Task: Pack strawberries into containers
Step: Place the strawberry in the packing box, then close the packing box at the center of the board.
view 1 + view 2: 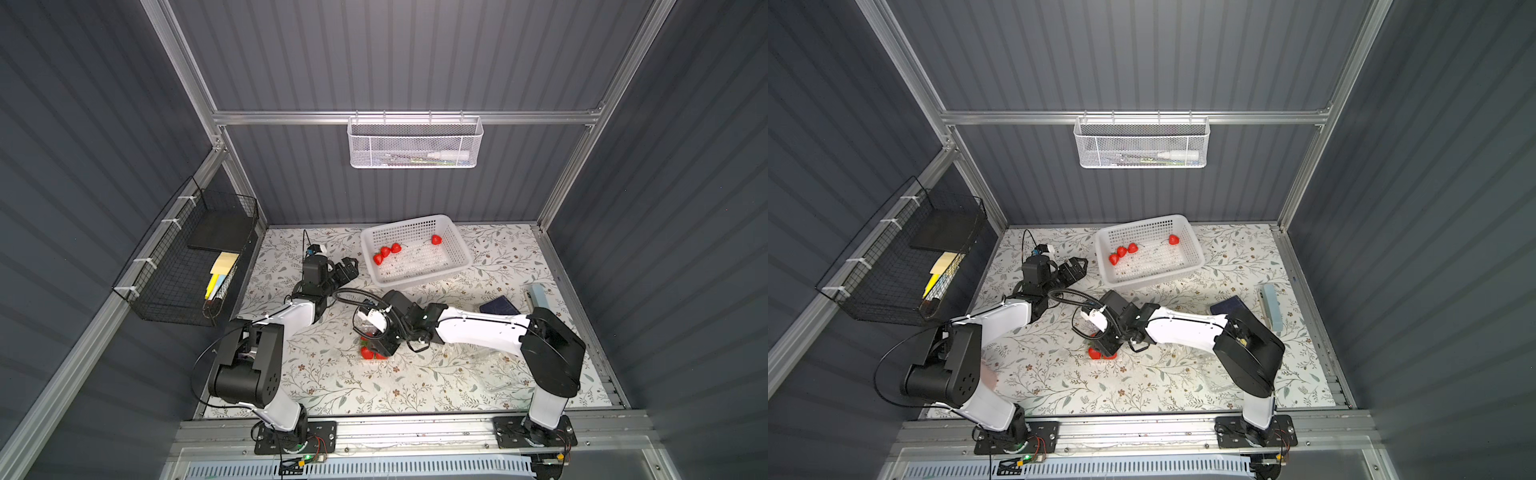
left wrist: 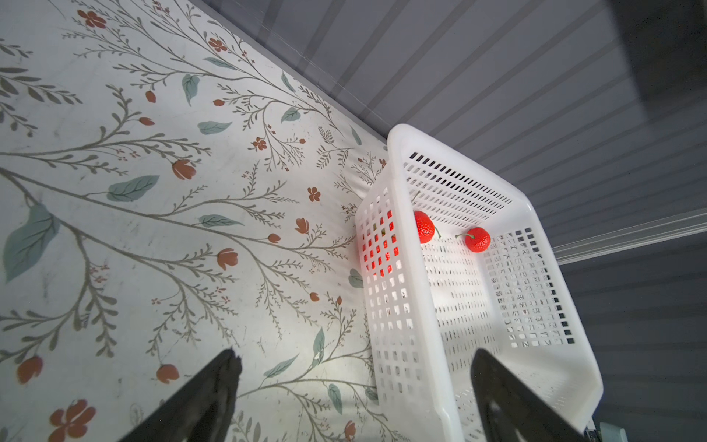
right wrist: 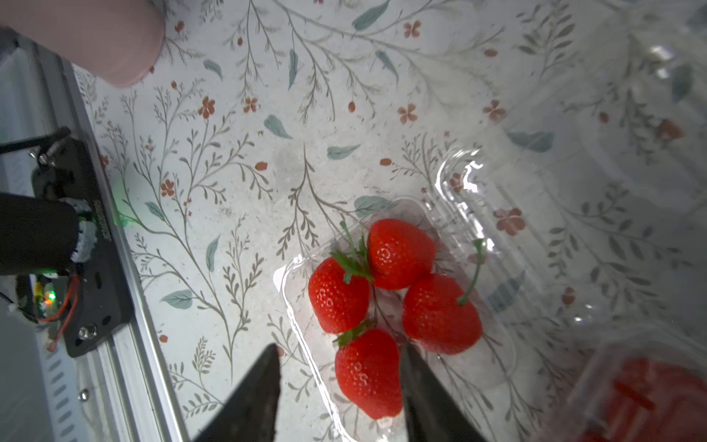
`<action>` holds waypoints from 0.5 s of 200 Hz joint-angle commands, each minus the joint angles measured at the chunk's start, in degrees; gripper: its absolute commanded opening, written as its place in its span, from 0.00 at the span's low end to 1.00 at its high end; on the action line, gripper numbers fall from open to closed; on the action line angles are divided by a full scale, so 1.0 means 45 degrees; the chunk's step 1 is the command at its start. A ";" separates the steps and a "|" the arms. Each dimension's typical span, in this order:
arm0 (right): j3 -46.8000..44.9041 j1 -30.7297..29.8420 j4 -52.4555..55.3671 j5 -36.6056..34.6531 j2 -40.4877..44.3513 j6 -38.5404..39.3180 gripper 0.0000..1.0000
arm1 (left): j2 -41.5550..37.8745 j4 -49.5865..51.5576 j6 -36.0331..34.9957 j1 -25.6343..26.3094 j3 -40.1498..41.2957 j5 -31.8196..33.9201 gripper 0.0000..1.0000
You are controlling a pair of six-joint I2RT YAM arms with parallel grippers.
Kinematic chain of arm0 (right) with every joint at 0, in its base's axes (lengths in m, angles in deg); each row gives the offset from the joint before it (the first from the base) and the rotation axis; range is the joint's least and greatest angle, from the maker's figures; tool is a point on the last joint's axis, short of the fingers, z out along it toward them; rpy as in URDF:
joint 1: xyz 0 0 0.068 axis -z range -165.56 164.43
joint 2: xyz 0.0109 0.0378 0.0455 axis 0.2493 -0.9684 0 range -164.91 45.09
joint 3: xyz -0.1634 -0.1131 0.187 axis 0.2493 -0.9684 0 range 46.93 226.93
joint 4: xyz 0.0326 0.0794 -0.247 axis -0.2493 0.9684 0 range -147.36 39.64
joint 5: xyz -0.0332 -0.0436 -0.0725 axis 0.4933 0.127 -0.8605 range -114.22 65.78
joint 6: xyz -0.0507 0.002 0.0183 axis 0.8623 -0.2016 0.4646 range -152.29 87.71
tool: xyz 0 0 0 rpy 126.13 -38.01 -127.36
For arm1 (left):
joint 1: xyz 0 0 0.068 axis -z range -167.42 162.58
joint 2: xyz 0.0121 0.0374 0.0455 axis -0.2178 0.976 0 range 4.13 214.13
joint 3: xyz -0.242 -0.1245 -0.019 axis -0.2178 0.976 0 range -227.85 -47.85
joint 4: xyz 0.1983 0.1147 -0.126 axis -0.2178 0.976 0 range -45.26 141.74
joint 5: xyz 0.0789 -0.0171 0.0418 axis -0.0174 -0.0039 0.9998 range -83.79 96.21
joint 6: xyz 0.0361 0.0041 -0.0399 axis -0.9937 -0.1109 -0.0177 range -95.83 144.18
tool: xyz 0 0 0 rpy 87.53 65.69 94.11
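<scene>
Several red strawberries (image 3: 399, 252) lie in an open clear container (image 3: 290, 291) on the floral table. My right gripper (image 3: 339, 350) hangs over its near end, open, with the nearest strawberry (image 3: 367, 371) between the jaws; that berry touches one finger and stands clear of the other finger. In a top view the same berries (image 1: 368, 353) peek out under the right wrist. A shut container (image 3: 650, 398) holds more red fruit, and an empty clear one (image 3: 646, 76) lies beyond. My left gripper (image 2: 354, 356) is open and empty beside the white basket (image 2: 398, 160), where several strawberries (image 1: 385, 251) remain.
A dark blue flat object (image 1: 498, 307) and a pale blue box (image 1: 540, 295) lie at the table's right side. A black wire basket (image 1: 187, 266) hangs on the left wall. A pinkish blurred shape (image 3: 95, 38) shows near the front rail (image 3: 126, 306).
</scene>
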 commanded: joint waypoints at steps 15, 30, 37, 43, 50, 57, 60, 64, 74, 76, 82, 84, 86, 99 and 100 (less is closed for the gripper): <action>0.0196 0.0272 -0.0606 0.0987 -0.0218 -0.0637 0.12 | -0.0197 0.0186 -0.0315 -0.0101 0.0261 0.0018 0.96; 0.0682 0.0271 -0.0708 0.1904 -0.0732 -0.0869 0.04 | -0.0198 0.0186 -0.0316 -0.0101 0.0260 0.0039 0.96; 0.0925 0.0238 -0.0752 0.2149 -0.0999 -0.0975 0.01 | -0.0202 0.0203 -0.0327 -0.0101 0.0270 0.0052 0.96; 0.1112 0.0218 -0.0856 0.2387 -0.1211 -0.1067 0.00 | -0.0205 0.0233 -0.0329 -0.0101 0.0251 0.0091 0.96; 0.1307 0.0177 -0.0966 0.2572 -0.1454 -0.1105 0.00 | -0.0198 0.0349 -0.0299 -0.0116 0.0212 0.0287 0.96; 0.1517 0.0109 -0.1058 0.2671 -0.1678 -0.1166 0.00 | -0.0169 0.0723 -0.0079 -0.0120 0.0137 0.0777 0.96; 0.1605 0.0083 -0.1083 0.2722 -0.1751 -0.1174 0.00 | -0.0150 0.0919 0.0088 -0.0135 0.0115 0.1013 0.96; 0.1722 0.0045 -0.1095 0.2775 -0.1871 -0.1188 0.00 | -0.0140 0.1148 0.0266 -0.0199 0.0093 0.1289 0.96; 0.2007 -0.0038 -0.1148 0.2966 -0.2148 -0.1242 0.00 | -0.0120 0.1429 0.0463 -0.0487 0.0160 0.1633 0.96; 0.2050 -0.0050 -0.1151 0.3021 -0.2188 -0.1256 0.00 | -0.0129 0.1449 0.0528 -0.0578 0.0220 0.1654 0.96; 0.2159 -0.0125 -0.1189 0.3162 -0.2332 -0.1280 0.00 | -0.0157 0.1438 0.0670 -0.0853 0.0396 0.1631 0.96; 0.2215 -0.0145 -0.1205 0.3177 -0.2385 -0.1285 0.00 | -0.0173 0.1402 0.0717 -0.0953 0.0455 0.1605 0.96; 0.2239 -0.0174 -0.1200 0.3181 -0.2413 -0.1286 0.00 | -0.0172 0.1374 0.0762 -0.1051 0.0509 0.1550 0.97; 0.2471 -0.0339 -0.1132 0.3083 -0.2713 -0.1196 0.00 | -0.0216 0.1236 0.0968 -0.1547 0.0830 0.1341 0.97; 0.2489 -0.0346 -0.1126 0.3074 -0.2737 -0.1182 0.00 | -0.0216 0.1219 0.0974 -0.1566 0.0838 0.1322 0.97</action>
